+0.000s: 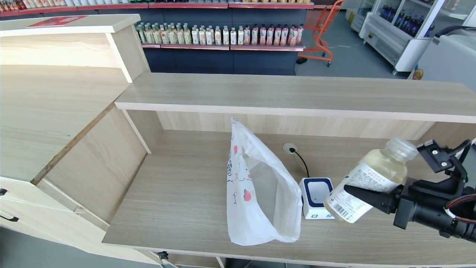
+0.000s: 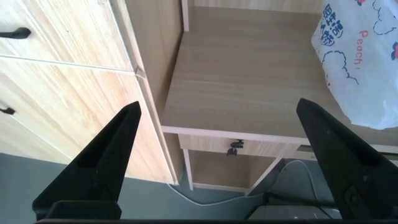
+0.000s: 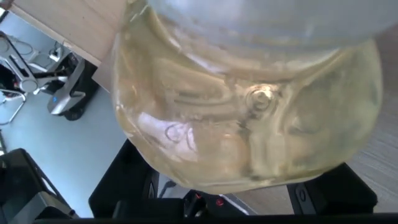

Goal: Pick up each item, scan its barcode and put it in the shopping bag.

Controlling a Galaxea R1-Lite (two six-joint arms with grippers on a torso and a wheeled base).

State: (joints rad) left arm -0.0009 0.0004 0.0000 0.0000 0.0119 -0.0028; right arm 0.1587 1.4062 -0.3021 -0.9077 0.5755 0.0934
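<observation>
The right gripper (image 1: 390, 175) clamps its fingers around a tilted bottle (image 1: 366, 182) of pale drink, held in the air just right of the scanner (image 1: 316, 193), barcode end lowest. A white plastic bag (image 1: 260, 193) stands open on the wooden counter (image 1: 178, 193) beside the scanner. The left gripper (image 2: 217, 104) hangs spread wide and empty off the counter's front edge.

Wood counter (image 1: 178, 193) with raised ledge (image 1: 297, 93), drawers (image 1: 15, 201) on its left; behind, store shelf of bottles (image 1: 223, 35), orange cart (image 1: 321, 33), drinks fridge (image 1: 398, 29)
</observation>
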